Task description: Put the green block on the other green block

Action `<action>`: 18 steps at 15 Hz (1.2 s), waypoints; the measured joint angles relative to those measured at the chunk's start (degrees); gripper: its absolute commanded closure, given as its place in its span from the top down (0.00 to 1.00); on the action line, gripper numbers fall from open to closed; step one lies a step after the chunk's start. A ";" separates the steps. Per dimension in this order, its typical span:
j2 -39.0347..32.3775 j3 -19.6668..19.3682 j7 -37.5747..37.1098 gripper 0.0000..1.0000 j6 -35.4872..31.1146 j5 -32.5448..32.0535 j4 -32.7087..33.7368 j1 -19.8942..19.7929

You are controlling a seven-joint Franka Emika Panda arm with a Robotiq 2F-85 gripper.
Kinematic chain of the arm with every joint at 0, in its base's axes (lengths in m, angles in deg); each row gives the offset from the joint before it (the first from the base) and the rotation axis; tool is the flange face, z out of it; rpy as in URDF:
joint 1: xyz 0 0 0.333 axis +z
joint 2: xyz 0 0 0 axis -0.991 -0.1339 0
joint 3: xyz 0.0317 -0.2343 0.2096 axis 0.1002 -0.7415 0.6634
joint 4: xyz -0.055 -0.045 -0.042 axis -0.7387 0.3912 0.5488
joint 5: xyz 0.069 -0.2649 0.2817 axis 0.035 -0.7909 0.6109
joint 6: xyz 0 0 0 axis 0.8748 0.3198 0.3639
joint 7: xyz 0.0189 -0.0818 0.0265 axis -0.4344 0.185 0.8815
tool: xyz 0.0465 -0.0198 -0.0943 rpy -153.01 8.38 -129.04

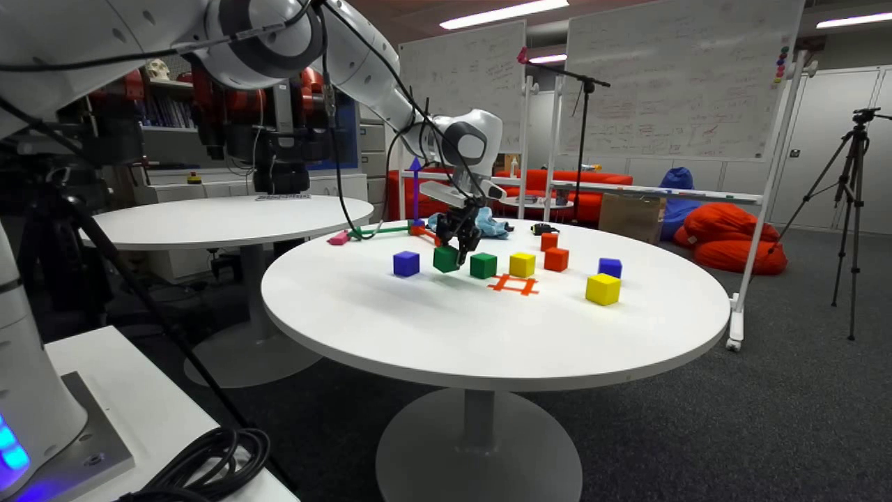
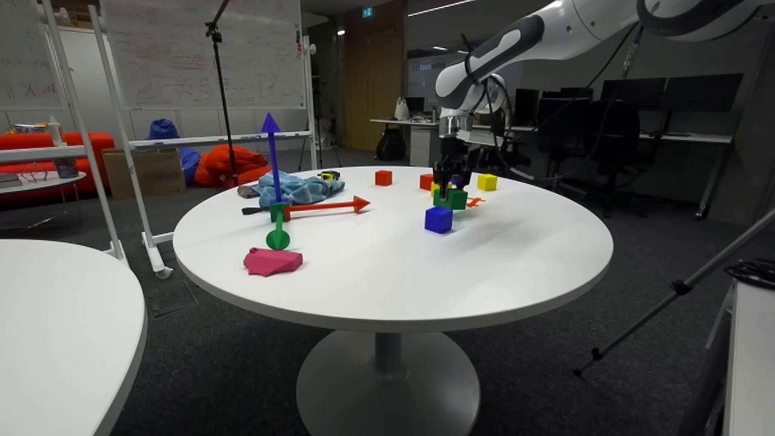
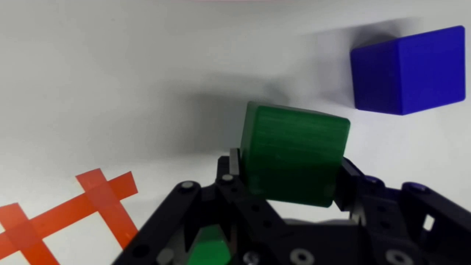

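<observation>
Bright ceiling lights [image 1: 504, 14] shine above scribbled free-standing whiteboards [image 1: 683, 84] and dark carpet [image 1: 711, 418], with a red sofa [image 1: 589, 209], orange-red beanbags [image 1: 732, 244] and pale cabinets [image 1: 822, 104] behind the boards.

In an exterior view I see a crumpled blue cloth [image 2: 304, 191] on the white table [image 2: 363, 275], a pink piece [image 2: 272, 262] near its rim, a whiteboard [image 2: 163, 66] beyond.

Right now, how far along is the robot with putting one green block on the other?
Done: the claw grips one green block by two sides, as the wrist view shows. In hand: the lift; that block seems slightly raised off the table. Left: in an exterior view it is beside the other green block, not above it, so it probably must go higher, move across, be set down and released.
</observation>
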 measured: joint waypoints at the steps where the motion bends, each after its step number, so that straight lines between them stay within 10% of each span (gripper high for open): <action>1: 0.92 -0.01 0.00 0.32 -0.01 -0.02 -0.44 -0.10; 10: 13.64 -0.84 0.00 0.32 -0.82 -2.33 -11.00 -0.34; 18: 16.92 -0.89 -0.02 0.32 -0.15 -4.85 -6.64 -0.12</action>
